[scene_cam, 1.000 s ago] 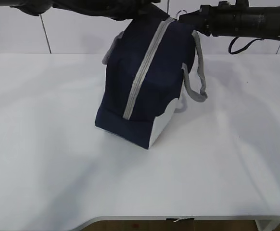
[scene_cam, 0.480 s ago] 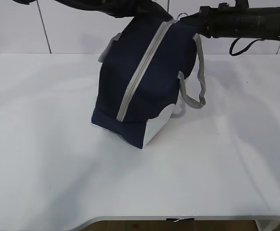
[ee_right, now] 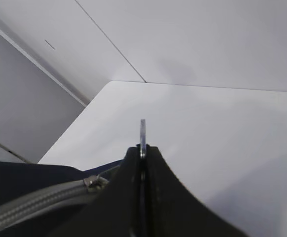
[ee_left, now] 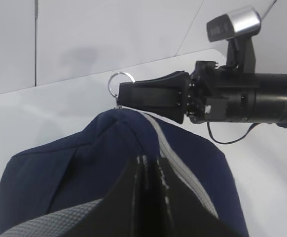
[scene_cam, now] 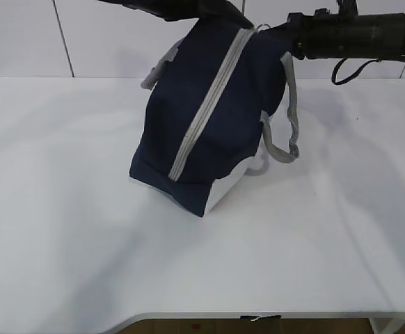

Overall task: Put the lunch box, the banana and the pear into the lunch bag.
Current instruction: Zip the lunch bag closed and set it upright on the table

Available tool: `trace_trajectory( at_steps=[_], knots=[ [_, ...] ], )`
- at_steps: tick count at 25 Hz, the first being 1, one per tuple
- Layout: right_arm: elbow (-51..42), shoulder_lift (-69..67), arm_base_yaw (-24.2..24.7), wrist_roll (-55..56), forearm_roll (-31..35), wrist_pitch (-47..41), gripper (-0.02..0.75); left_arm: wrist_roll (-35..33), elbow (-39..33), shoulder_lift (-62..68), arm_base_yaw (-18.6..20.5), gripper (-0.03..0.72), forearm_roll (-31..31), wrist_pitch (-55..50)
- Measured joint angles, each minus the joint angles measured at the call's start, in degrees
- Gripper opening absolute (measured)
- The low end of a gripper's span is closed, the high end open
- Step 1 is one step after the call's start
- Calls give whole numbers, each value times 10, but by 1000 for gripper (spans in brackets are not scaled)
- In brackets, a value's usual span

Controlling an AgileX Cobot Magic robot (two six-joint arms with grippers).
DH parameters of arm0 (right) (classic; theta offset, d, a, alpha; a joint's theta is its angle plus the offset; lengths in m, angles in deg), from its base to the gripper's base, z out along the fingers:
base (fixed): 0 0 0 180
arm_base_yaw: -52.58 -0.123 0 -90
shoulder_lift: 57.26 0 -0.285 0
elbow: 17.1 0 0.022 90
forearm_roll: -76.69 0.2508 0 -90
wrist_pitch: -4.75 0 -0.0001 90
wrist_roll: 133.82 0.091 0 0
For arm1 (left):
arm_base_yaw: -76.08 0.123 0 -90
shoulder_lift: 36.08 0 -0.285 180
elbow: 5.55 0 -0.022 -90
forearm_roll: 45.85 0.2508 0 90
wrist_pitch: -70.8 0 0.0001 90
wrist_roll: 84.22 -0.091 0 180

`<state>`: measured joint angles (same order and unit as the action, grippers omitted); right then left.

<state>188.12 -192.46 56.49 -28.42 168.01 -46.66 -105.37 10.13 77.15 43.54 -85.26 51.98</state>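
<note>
Bench (scene_cam: 63, 229): a white tabletop fills the exterior view, front edge at the bottom, white wall panels behind its far edge.
Lunch bag (scene_cam: 209, 118): the navy bag sits toward the far edge, about midway across, tipped so only its lower near corner and white patch meet the surface. Its top end is held up between the two arms.
Zipper (scene_cam: 206, 111): a grey band runs closed down the face turned to the exterior camera. The right wrist view alone shows the metal slider at the band's end.
Handle (scene_cam: 291, 104): a grey strap loops down on the bag's right side, hanging free of the bench.
Left gripper (ee_left: 147, 197): fingers pressed together on a fold of the bag's navy fabric, seen only in the left wrist view. The exterior view shows just the dark arm over the bag's top.
Right gripper (ee_right: 142, 163): jaws pinching the pull ring; the exterior view hides this contact.
Pull ring (ee_left: 121, 81): a small silver ring, round in the left wrist view, edge-on in the right wrist view, standing up from the fingertips.
</note>
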Motion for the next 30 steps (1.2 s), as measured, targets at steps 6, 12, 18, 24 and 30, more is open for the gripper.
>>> trace_trajectory(
  at_steps=[6, 12, 18, 24, 30],
  knots=[
    [0, -8, 0, 6, -14, -7, 6, -55, 0, -12, 0, 14, -56, -3],
    [0, -19, 0, 18, -18, -30, 6, -88, -2, -13, 0, 14, -92, -5],
    [0, -21, 0, 19, -10, -32, 6, -91, -3, -13, 0, 14, -94, -5],
    [1, -22, 15, 19, 15, -51, 97, -92, -3, -14, 0, 14, -99, -5],
    [35, -25, 46, 19, 15, -107, 371, -93, -3, -14, 0, 14, -104, -8]
  ],
)
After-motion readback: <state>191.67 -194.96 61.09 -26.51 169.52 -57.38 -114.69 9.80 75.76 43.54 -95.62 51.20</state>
